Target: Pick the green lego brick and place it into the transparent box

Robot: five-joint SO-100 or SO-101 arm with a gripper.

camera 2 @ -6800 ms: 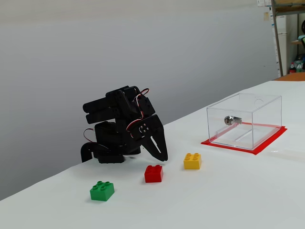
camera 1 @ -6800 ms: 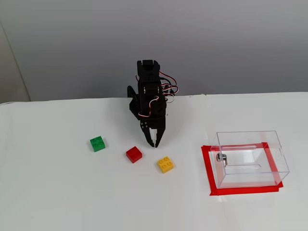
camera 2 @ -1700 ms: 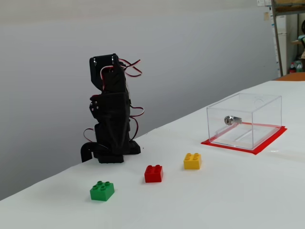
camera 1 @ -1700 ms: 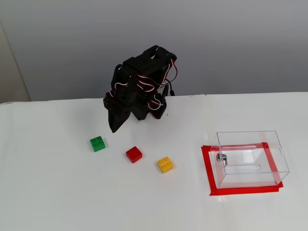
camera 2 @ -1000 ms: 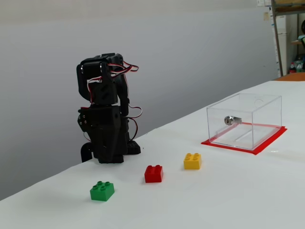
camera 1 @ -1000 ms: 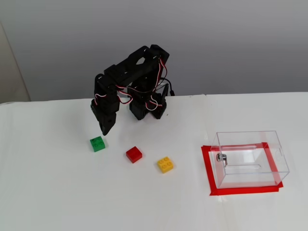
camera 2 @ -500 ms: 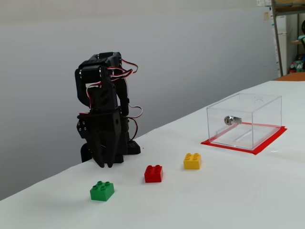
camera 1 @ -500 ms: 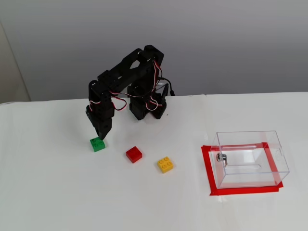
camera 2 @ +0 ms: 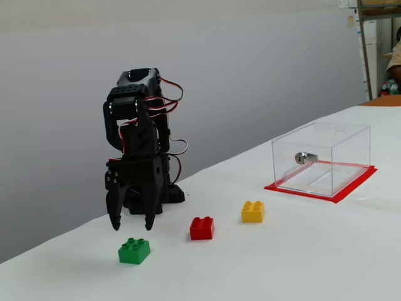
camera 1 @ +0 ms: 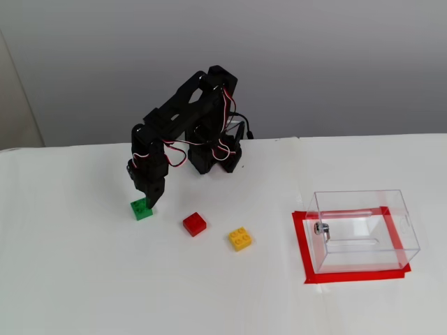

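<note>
The green lego brick [camera 1: 142, 209] [camera 2: 134, 250] lies on the white table at the left. My black gripper [camera 1: 148, 200] [camera 2: 133, 224] hangs just above and behind it, pointing down, jaws open, empty and apart from the brick. The transparent box [camera 1: 362, 230] [camera 2: 322, 158] stands at the right on a red taped patch, with a small metal fitting [camera 1: 320, 228] [camera 2: 302, 157] on one wall. Nothing shows inside the box.
A red brick [camera 1: 195, 224] [camera 2: 202, 228] and a yellow brick [camera 1: 241, 239] [camera 2: 252, 212] lie in a row between the green brick and the box. The arm's base [camera 1: 216, 157] stands at the table's far edge by a grey wall.
</note>
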